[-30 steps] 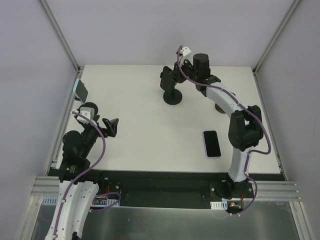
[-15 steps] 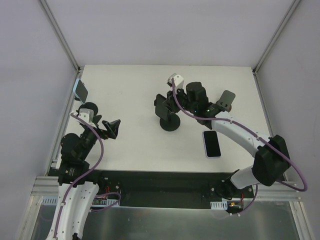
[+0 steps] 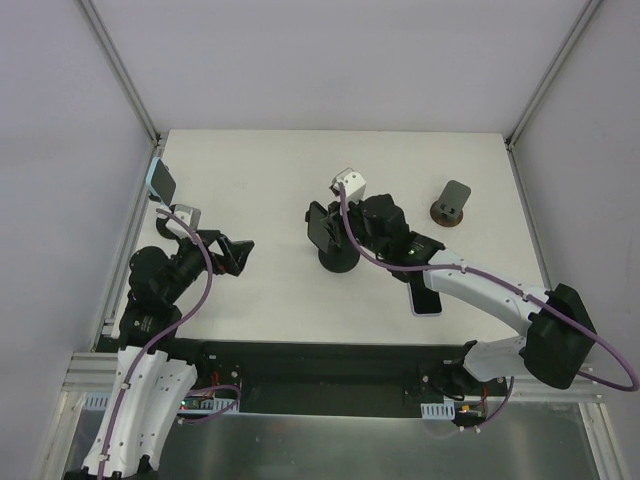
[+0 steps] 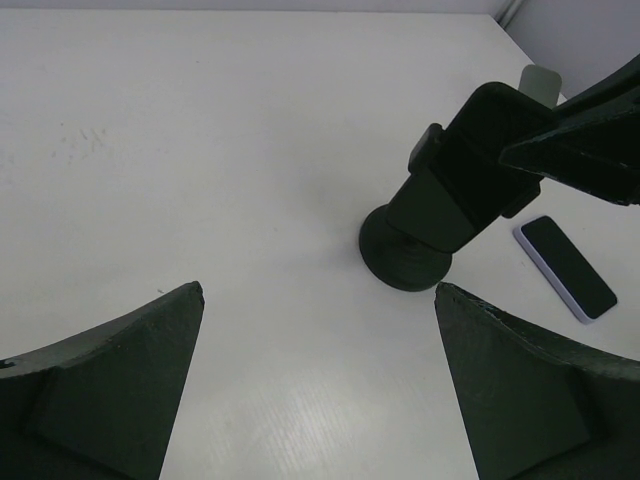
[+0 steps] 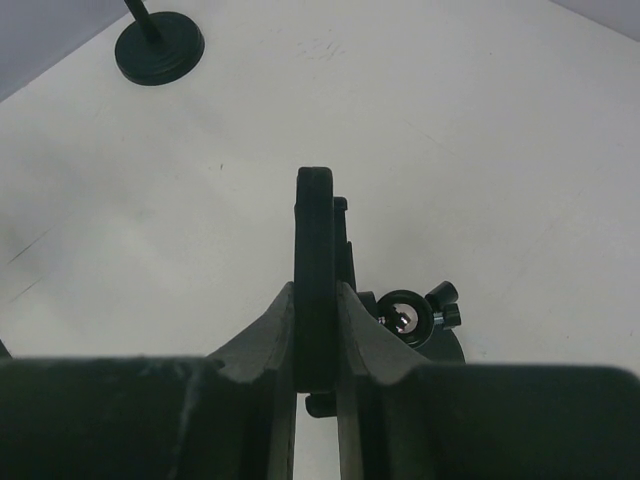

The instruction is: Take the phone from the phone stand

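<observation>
A black phone [image 3: 319, 228] stands upright in the clamp of a black phone stand [image 3: 338, 259] with a round base, near the table's middle. My right gripper [image 3: 333, 226] is shut on the phone's front and back; in the right wrist view the phone [image 5: 316, 250] shows edge-on between both fingers, with the stand's joint [image 5: 408, 318] just behind. My left gripper [image 3: 238, 255] hangs open to the left of the stand, apart from it. In the left wrist view the stand [image 4: 408, 250] and phone [image 4: 487, 150] lie ahead of the open gripper [image 4: 318, 292], nothing between its fingers.
A lilac-cased phone [image 3: 424, 299] lies flat to the right of the stand, partly under my right arm. A small grey stand [image 3: 452, 203] sits at the back right. A teal phone [image 3: 160, 181] on a stand is at the left edge, its round base [image 5: 158, 47] showing.
My right arm has brought the phone and its stand from the back of the table toward the middle. The left gripper has swung right toward the stand.
</observation>
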Robot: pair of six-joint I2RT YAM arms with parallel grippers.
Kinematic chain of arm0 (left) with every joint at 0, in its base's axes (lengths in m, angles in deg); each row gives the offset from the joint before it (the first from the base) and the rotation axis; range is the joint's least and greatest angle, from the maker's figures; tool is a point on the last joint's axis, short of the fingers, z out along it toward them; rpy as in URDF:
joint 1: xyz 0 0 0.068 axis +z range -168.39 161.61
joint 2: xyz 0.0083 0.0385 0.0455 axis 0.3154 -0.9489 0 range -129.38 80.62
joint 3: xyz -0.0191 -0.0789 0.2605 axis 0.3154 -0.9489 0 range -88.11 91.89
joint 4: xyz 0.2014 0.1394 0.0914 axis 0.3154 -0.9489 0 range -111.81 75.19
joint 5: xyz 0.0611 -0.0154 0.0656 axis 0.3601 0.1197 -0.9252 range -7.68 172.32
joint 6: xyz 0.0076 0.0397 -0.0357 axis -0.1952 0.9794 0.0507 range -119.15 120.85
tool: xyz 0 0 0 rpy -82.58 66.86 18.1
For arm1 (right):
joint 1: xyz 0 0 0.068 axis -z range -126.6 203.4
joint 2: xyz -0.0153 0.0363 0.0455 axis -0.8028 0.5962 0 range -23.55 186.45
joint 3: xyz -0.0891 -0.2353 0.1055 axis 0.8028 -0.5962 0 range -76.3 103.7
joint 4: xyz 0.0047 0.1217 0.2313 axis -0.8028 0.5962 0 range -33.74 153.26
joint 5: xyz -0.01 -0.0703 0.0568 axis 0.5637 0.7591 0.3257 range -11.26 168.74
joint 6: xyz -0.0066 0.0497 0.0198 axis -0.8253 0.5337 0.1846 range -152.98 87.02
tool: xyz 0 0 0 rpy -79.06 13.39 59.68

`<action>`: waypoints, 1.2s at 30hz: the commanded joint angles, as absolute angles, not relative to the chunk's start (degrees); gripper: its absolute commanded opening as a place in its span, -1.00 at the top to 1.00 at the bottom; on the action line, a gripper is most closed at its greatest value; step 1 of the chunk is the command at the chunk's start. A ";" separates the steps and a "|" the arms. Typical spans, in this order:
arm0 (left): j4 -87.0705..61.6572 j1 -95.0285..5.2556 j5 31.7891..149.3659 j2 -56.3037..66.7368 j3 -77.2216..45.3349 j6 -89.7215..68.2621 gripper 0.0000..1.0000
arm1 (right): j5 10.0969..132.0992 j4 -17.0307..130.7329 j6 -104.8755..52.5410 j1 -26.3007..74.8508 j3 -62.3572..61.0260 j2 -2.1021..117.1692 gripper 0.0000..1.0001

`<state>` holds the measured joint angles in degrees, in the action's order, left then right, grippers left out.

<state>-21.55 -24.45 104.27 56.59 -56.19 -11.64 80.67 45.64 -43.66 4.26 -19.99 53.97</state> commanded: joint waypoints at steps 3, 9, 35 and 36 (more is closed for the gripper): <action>-20.17 -25.33 109.30 54.00 -53.31 -13.48 -0.98 | 87.34 41.49 -37.38 1.55 -21.19 50.72 0.80; -19.82 -27.08 109.12 52.85 -53.31 -14.88 -0.98 | 91.48 41.75 -35.01 0.84 -21.46 49.84 0.74; -18.41 -59.15 71.19 35.91 -43.47 -25.34 -0.98 | 98.07 55.20 -42.39 6.72 -27.78 32.71 -0.93; -18.41 -62.21 68.98 34.67 -41.64 -25.17 -0.98 | 98.25 55.38 -42.13 7.43 -28.57 31.14 -0.92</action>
